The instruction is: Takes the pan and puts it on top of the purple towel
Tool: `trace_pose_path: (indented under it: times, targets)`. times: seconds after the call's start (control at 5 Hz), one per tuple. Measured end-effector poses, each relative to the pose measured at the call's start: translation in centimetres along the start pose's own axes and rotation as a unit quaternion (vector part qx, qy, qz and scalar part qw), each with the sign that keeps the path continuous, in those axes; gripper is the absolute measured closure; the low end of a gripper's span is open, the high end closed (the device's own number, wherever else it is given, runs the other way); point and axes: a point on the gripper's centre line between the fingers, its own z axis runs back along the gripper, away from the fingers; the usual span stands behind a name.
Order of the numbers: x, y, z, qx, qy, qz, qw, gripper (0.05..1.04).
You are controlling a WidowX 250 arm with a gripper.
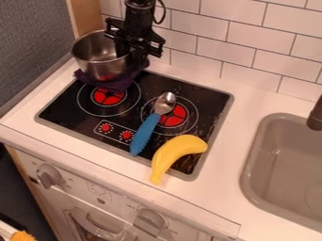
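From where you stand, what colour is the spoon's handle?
The handle is blue; it shows best in the camera view.

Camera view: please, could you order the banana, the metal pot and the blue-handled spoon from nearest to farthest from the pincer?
1. Metal pot: beside the pincer, above the purple towel.
2. Blue-handled spoon: middle of the stovetop.
3. Banana: across the stovetop's front edge.

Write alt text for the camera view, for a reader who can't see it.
A black robot gripper is at the right side of a metal pan on a purple towel at the back corner of a toy stove. A blue-handled spoon and a banana lie nearer the camera, with a gray sink to the right.
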Motion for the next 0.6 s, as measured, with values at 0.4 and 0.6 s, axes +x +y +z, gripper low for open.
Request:
trace_pose_path:
  times: [0.4, 0.6]
  targets:
    - [-3.9, -1.0, 4.8, -0.035, -0.066, -0.016, 0.9971, 0.077]
    - [-6.0, -1.4, 5.4, -0.064, -0.072, -0.034, 0.9948, 0.081]
